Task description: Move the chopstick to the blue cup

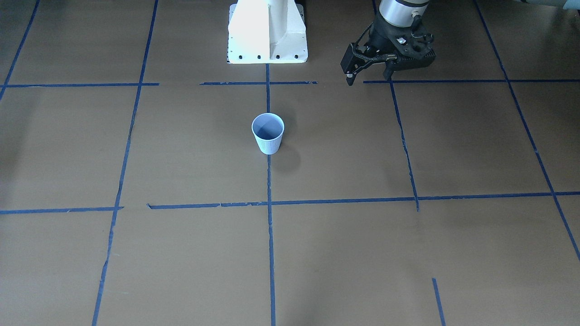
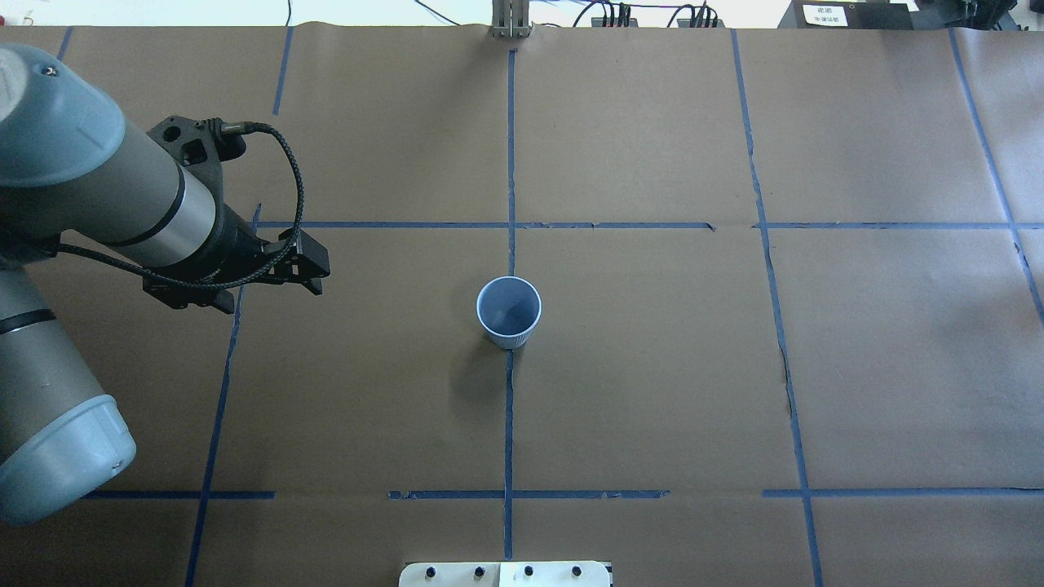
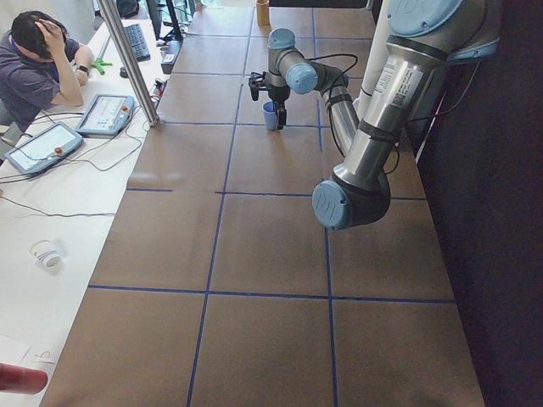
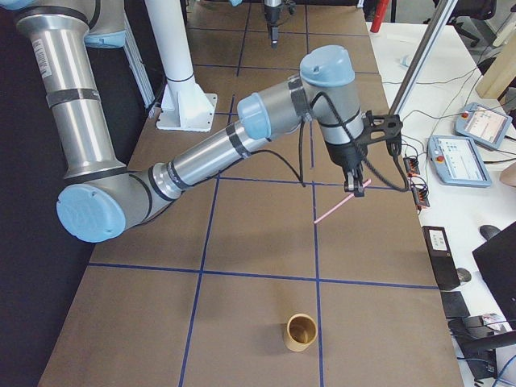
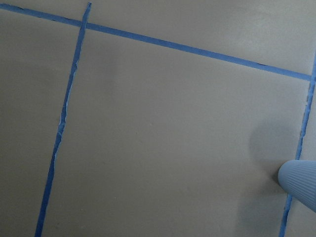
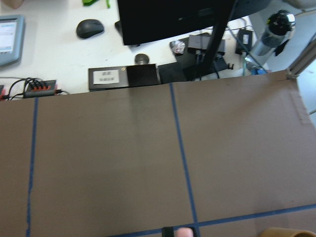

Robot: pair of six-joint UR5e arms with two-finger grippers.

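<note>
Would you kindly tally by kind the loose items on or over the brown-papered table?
Cups: 2, the blue cup and a tan cup.
Chopsticks: 1, the chopstick at the right gripper.
Total: 3.

The left arm [image 2: 122, 204] is silver-grey tube with pale blue joint caps [image 2: 57, 465]; a braided black cable [image 2: 295, 187] loops to the black left gripper [image 1: 368, 78].

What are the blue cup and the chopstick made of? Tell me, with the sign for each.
Blue cup: likely matte paper or thin plastic, going by its vertical ribs and disposable shape. Chopstick: a thin, pale pinkish-orange stick with a matte look; wood or plastic, too small to tell.
</note>
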